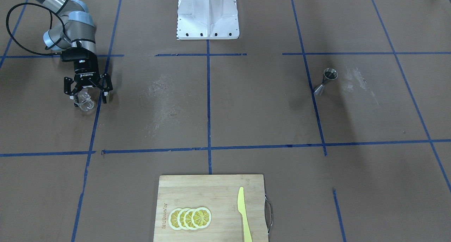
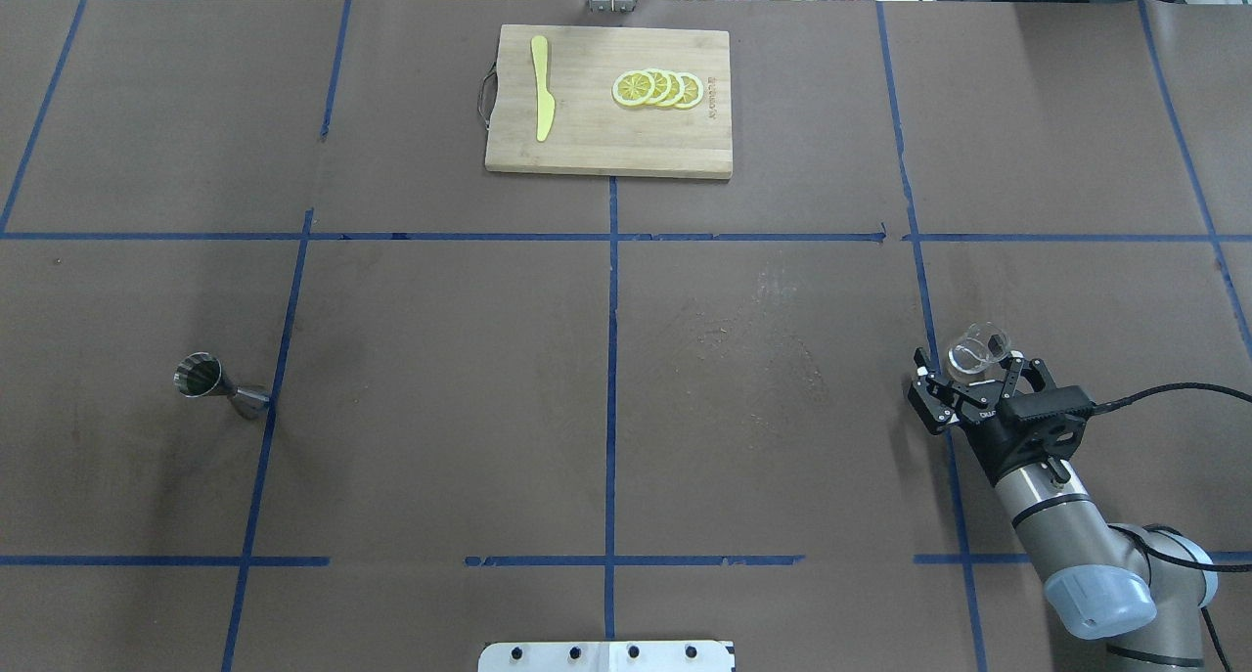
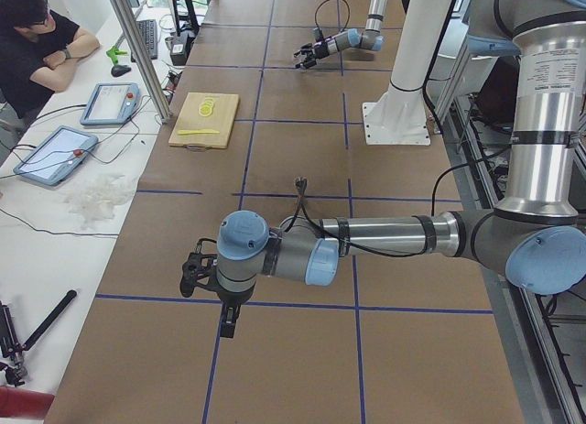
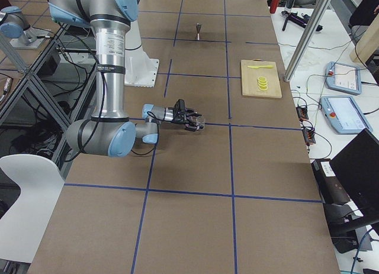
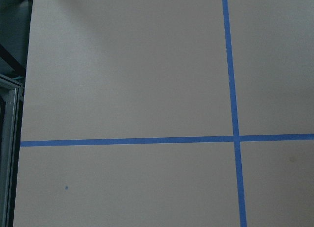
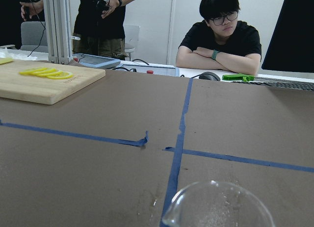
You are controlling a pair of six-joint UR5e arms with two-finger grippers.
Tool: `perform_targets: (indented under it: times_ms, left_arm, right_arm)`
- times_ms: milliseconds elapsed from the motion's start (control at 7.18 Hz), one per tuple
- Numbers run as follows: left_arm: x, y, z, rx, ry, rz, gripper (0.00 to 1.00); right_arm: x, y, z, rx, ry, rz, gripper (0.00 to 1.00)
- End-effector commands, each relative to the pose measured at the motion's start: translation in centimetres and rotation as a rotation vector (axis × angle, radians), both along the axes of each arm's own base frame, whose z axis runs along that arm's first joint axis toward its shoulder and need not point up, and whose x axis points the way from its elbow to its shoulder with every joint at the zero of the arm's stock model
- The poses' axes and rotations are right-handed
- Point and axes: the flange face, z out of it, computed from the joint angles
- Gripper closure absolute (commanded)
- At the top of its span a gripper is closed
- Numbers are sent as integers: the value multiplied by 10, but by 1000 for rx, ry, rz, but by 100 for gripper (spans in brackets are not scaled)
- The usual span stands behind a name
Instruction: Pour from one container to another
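Well, from where I stand the right end effector [image 2: 968, 367] sits low over the brown tabletop [image 2: 440, 437] on the robot's right side, its two black fingers [image 2: 923, 361] spread wide. The small glass cup [image 2: 976, 349] stands on the paper right at the fingertips, in the gap between them. It looks to me as though neither finger presses on it, though the clear glass makes that hard to judge. In the right wrist view only the cup's rim and its little pouring lip show, at the bottom edge.

Well apart from it, on the robot's left side of the tabletop, the metal measuring cup [image 2: 217, 383] stands upright just beside a blue tape line [image 2: 284, 359], with nothing touching it.

The left end effector [image 3: 189, 276] shows only in the side view from the left end, hanging above the paper near that end of the tabletop, far from both cups; I cannot tell how its fingers are set.

At the far edge lies a wooden cutting board [image 2: 606, 154] with a row of overlapping lemon slices [image 2: 657, 88] and a yellow knife [image 2: 541, 100] beside them. A seated person [image 6: 223, 38] with folded arms is at the white bench beyond.
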Motion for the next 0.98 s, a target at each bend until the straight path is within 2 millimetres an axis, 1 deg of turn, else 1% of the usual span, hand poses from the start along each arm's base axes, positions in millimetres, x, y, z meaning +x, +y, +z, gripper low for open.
perform_targets:
  times_ms: [0, 836]
  left_arm:
    - [0, 0, 0, 0, 1, 0, 0]
    - [0, -1, -3, 6, 0, 0, 0]
  right_arm:
    - [-2, 0, -4, 1, -10, 0, 0]
    - [-5, 0, -10, -6, -53, 4, 0]
